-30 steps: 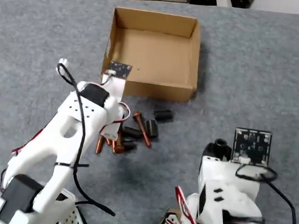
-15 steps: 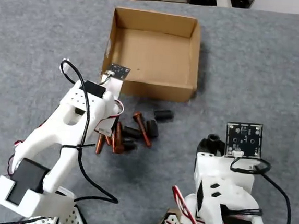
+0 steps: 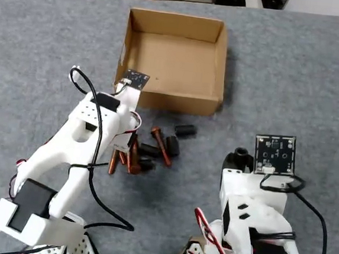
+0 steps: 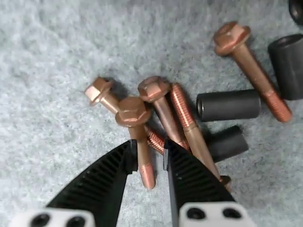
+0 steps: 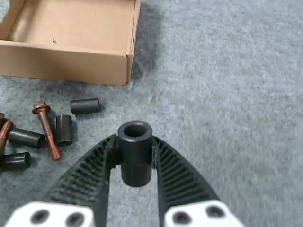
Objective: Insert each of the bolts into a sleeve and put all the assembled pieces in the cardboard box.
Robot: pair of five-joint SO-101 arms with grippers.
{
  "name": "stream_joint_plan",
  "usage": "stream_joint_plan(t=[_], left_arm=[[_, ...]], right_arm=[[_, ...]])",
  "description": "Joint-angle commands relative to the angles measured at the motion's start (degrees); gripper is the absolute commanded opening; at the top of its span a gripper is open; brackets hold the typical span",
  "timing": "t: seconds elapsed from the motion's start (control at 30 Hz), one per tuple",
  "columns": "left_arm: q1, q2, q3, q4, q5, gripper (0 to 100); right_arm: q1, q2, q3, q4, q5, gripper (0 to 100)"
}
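Several copper bolts [image 3: 132,156] lie in a pile on the grey carpet in front of the cardboard box [image 3: 169,100]. My left gripper [image 4: 147,153] is down over the pile, its two black fingers open around the shank of one bolt [image 4: 135,113], which still lies on the carpet. Loose black sleeves [image 4: 228,105] rest beside the bolts. To the right, my right gripper [image 5: 135,156] is shut on an upright black sleeve [image 5: 135,146], its hole facing up, held above the carpet [image 3: 241,159].
The box [image 5: 71,64] is open-topped and has nothing inside. More sleeves [image 3: 185,130] [image 3: 172,145] and one separate bolt [image 5: 46,127] lie between the pile and the box. Bare carpet stretches to the right of the right arm.
The left arm moved down over the bolt pile, its fingers opening. The right arm drew slightly left and away from the front edge with the sleeve.
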Motion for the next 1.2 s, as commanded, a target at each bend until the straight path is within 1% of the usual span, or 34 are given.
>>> stream_joint_plan(t=[0.0, 0.1, 0.3, 0.53, 0.7, 0.8, 0.83, 0.93, 0.97, 1.1, 1.17], left_arm=[[-0.79, -0.31, 0.97, -2.90, -0.44, 11], [-1.76, -0.31, 2.73, -4.40, -0.44, 11], [-5.80, -0.31, 3.16, -5.98, -0.44, 11], [-5.54, -0.22, 4.40, -6.07, -0.18, 11], [-5.19, -0.22, 9.23, -10.90, -0.26, 11], [-4.48, -0.31, 9.67, -11.52, 0.00, 11], [-4.40, -0.31, 9.67, -11.60, 0.09, 10], [-4.31, -0.31, 8.79, -11.43, -0.26, 1], [-4.31, -0.31, 8.88, -11.25, -0.26, 3], [-4.48, -0.31, 9.05, -10.99, -0.35, 2], [-4.40, -0.75, 8.26, -8.97, -0.26, 2]], right_arm=[[-0.66, 0.66, -0.22, -1.67, -0.26, 0.2], [-0.66, 0.75, -0.22, -1.58, -0.26, 0.2], [-0.66, 0.75, -0.04, -1.58, -0.26, 0.2], [-0.66, 0.75, 0.04, -1.76, -0.26, 0.2], [-0.66, 0.75, 0.04, -1.67, -0.26, 0.2], [-0.66, 0.75, 0.13, -1.49, -0.26, 0.2], [-0.66, 0.75, 0.22, -1.32, -0.26, 0.2], [-0.66, 0.75, 0.22, -1.23, -0.26, 0.2], [-0.66, 0.75, 0.22, -1.14, -0.26, 0.2], [-0.66, 0.75, 0.22, -1.14, -0.26, 0.2], [-0.66, 0.57, 0.31, -1.14, -0.26, 0.2]])
